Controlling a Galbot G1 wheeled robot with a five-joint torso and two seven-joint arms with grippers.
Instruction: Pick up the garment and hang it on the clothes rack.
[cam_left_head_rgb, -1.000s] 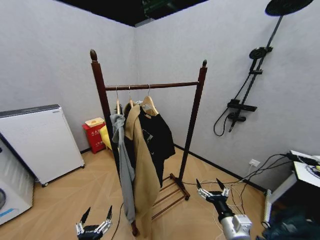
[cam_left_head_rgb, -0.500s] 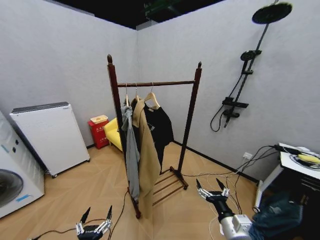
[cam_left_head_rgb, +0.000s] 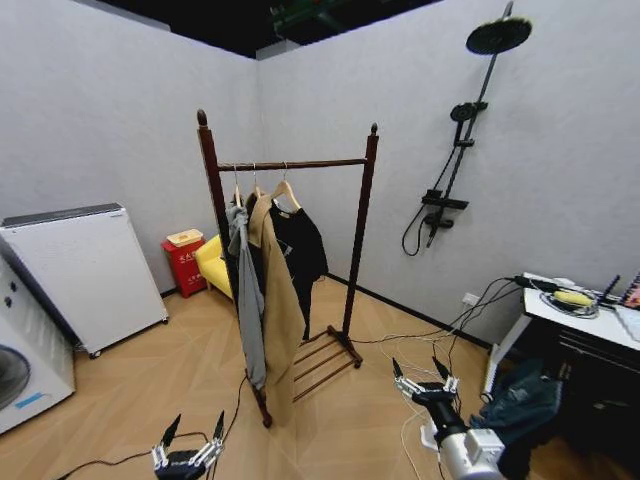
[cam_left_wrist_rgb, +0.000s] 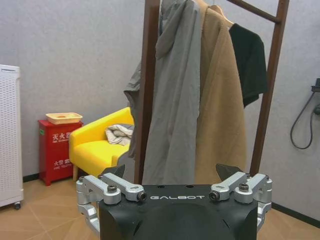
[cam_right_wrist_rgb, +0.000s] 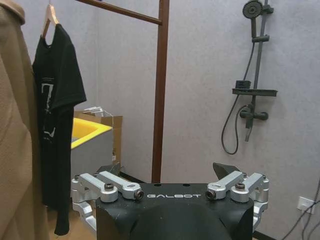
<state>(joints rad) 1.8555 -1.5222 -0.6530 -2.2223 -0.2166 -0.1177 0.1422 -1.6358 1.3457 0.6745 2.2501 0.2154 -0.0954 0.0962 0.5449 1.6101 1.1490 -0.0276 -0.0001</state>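
The garment (cam_left_head_rgb: 300, 245), a black T-shirt on a light wooden hanger, hangs from the top bar of the clothes rack (cam_left_head_rgb: 300, 163), on the right of the other clothes. It also appears in the left wrist view (cam_left_wrist_rgb: 250, 65) and the right wrist view (cam_right_wrist_rgb: 57, 115). The rack's dark posts stand across the floor from me (cam_left_wrist_rgb: 149, 75) (cam_right_wrist_rgb: 161, 90). My left gripper (cam_left_head_rgb: 197, 420) (cam_left_wrist_rgb: 174, 172) is low and open, holding nothing. My right gripper (cam_left_head_rgb: 416, 365) (cam_right_wrist_rgb: 169, 169) is also low, open and holding nothing. Both are well short of the rack.
A tan coat (cam_left_head_rgb: 280, 300) and a grey hooded garment (cam_left_head_rgb: 245, 290) hang left of the T-shirt. A white appliance (cam_left_head_rgb: 75, 275), red box (cam_left_head_rgb: 185, 262) and yellow chair (cam_left_head_rgb: 212, 268) line the left wall. A shower fitting (cam_left_head_rgb: 450, 150), desk (cam_left_head_rgb: 580, 310) and floor cables (cam_left_head_rgb: 430, 335) are on the right.
The whole head view has shifted: the camera has drawn back from the rack and turned right, so more of the desk shows. Both grippers hold the same open pose.
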